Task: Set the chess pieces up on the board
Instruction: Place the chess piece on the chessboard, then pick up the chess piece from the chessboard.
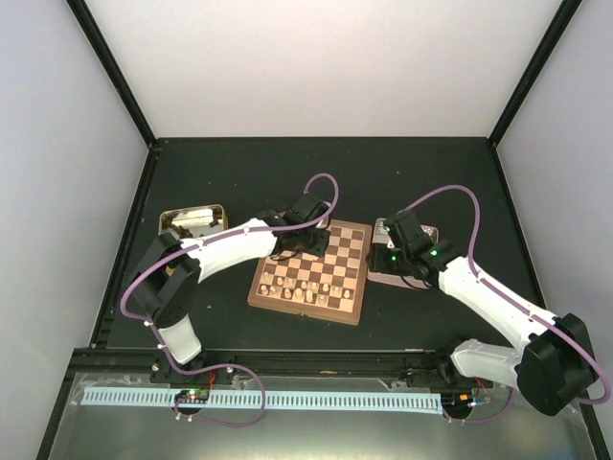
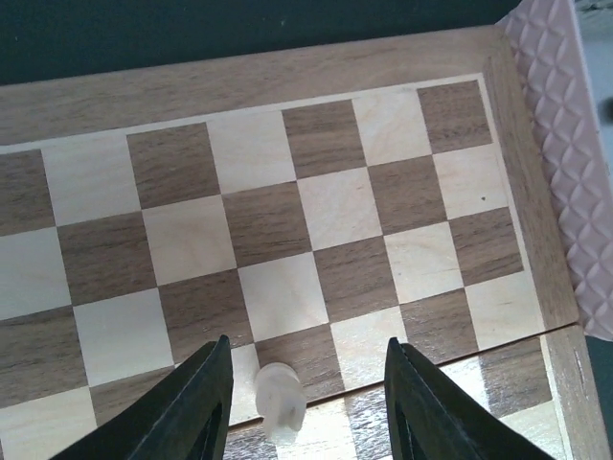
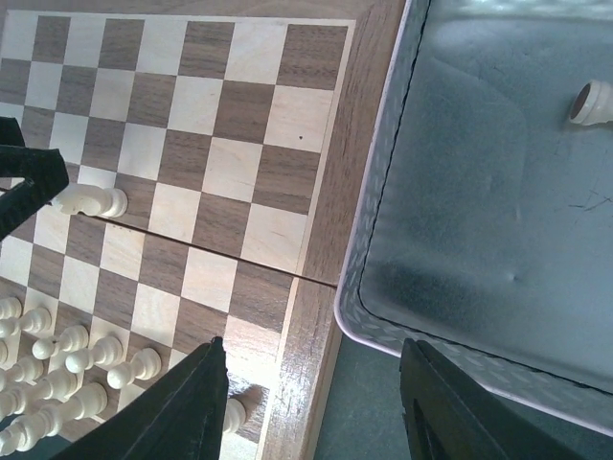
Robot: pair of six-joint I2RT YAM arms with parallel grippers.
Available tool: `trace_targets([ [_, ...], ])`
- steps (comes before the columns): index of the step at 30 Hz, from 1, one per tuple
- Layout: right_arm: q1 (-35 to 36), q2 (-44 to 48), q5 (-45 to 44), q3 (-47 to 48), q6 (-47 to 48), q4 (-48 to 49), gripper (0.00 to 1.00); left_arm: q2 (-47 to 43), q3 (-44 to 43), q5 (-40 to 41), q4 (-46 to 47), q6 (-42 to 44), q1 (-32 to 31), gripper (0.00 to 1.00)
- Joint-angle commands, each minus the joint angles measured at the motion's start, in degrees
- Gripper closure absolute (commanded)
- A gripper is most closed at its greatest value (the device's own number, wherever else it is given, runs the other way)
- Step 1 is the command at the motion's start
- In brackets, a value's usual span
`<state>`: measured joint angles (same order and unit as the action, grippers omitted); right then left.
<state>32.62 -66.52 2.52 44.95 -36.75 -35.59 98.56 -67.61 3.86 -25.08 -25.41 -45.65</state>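
Observation:
The chessboard (image 1: 311, 273) lies mid-table. Several pale pieces (image 1: 305, 286) stand in rows on its near half, also in the right wrist view (image 3: 67, 383). My left gripper (image 1: 290, 251) is open over the board's far-left part. In its wrist view (image 2: 305, 356) one pale piece (image 2: 280, 401) sits on the board between the jaws, nearer the left finger, untouched; it also shows in the right wrist view (image 3: 91, 201). My right gripper (image 1: 383, 259) is open and empty (image 3: 311, 350) over the board's right border (image 3: 330, 240) and a tin corner. No dark pieces show clearly.
A metal tin (image 1: 407, 251) sits against the board's right edge; its rim (image 3: 383, 316) lies under my right jaws, and one pale piece (image 3: 592, 103) lies in it. A second tin (image 1: 192, 218) stands left of the board. Black frame posts stand at the back corners.

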Motion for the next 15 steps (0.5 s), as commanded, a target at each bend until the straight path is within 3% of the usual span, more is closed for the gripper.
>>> trace_targets([
  [1,-0.7,0.7,0.8,-1.3,0.4,1.9,0.49,2.7,-3.9,-5.0,-8.6,-0.2,1.0,0.54],
  [6,-1.0,0.4,1.1,-1.7,0.5,2.4,0.49,5.1,-5.6,-7.0,-11.0,0.8,1.1,0.54],
  [15,-1.1,0.2,1.8,-2.1,0.2,3.0,0.50,6.2,-6.8,-5.3,-11.5,2.1,1.3,0.85],
])
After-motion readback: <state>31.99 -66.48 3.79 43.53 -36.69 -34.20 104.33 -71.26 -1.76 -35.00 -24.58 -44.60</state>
